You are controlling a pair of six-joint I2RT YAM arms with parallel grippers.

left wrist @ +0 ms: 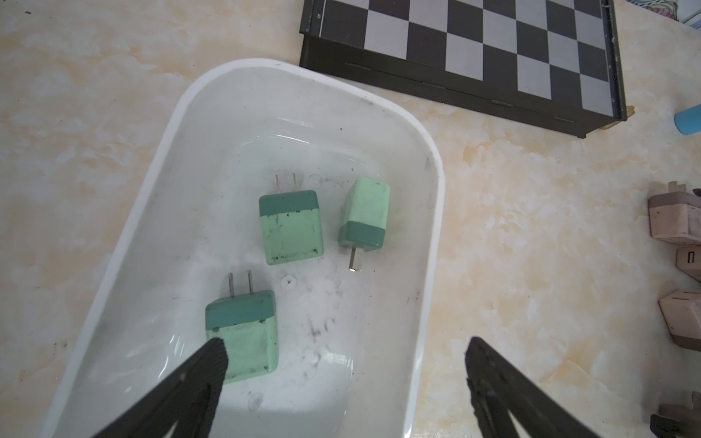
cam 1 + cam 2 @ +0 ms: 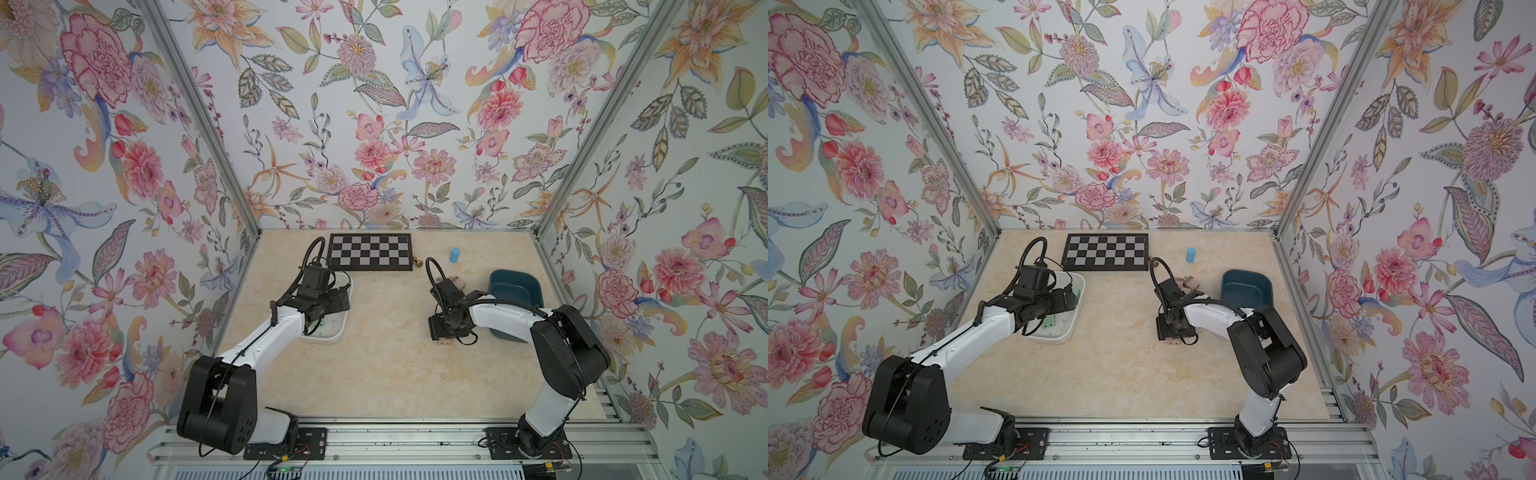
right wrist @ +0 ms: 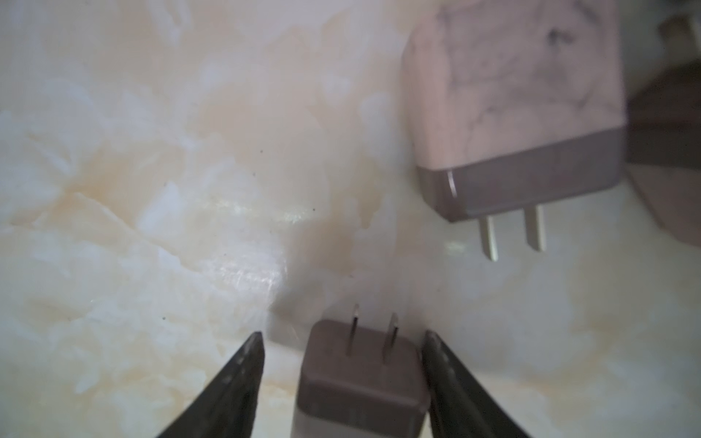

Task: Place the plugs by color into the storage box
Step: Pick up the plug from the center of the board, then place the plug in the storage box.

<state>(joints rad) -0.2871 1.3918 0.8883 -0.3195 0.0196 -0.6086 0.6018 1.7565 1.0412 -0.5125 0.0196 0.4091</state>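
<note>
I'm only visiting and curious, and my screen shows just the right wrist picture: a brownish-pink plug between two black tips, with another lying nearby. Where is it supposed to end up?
Observer: Likely the dark blue bin, which stands close beside the right arm in both top views. I see no plug in its visible part.
Visitor: Why not somewhere else?
Observer: The other container, a white bin, already holds three green plugs, as the left wrist view shows.
Visitor: Is the other arm busy?
Observer: The left gripper hangs over the white bin with its jaws wide open, holding nothing.
</note>
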